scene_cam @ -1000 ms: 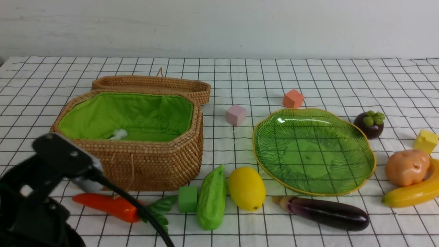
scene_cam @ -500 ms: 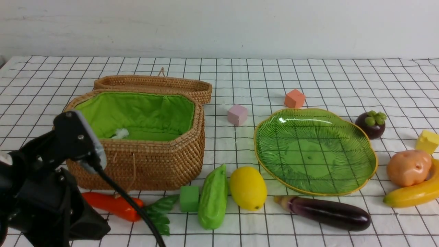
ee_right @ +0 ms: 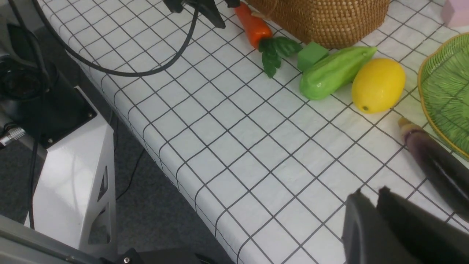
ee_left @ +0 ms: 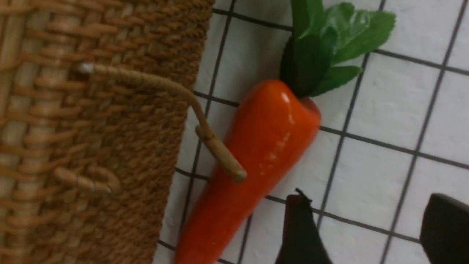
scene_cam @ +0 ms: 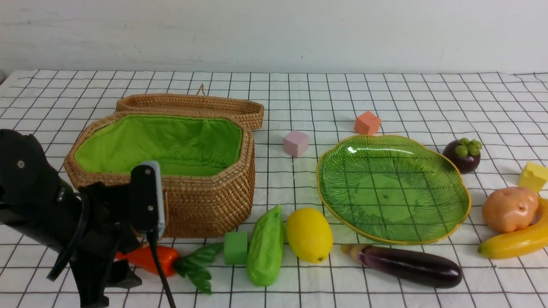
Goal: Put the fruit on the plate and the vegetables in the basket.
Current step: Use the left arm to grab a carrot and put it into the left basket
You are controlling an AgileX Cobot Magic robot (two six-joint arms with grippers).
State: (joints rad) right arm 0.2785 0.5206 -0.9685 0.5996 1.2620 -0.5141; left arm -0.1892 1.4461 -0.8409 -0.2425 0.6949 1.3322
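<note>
My left gripper (ee_left: 370,220) is open over bare cloth, one finger just beside the orange carrot (ee_left: 256,154), which lies against the wicker basket (scene_cam: 201,205). In the front view the left arm covers the carrot's (scene_cam: 147,259) tip. The cucumber (scene_cam: 265,248), lemon (scene_cam: 309,234) and eggplant (scene_cam: 406,265) lie in a row at the front. The green plate (scene_cam: 385,188) is empty. Right of it sit the mangosteen (scene_cam: 461,155), potato (scene_cam: 509,208) and banana (scene_cam: 513,241). My right gripper (ee_right: 370,192) is shut and empty near the eggplant (ee_right: 436,165).
Foam cubes lie about: green (scene_cam: 235,248) by the cucumber, pink (scene_cam: 295,143), orange (scene_cam: 367,123) and yellow (scene_cam: 532,176). The basket's lid (scene_cam: 192,105) rests behind it. A wicker toggle (ee_left: 216,146) hangs over the carrot. The table edge (ee_right: 154,139) drops off beside the right arm.
My left arm has swung down to the carrot in front of the basket, and its jaws have opened. The toys have not moved.
</note>
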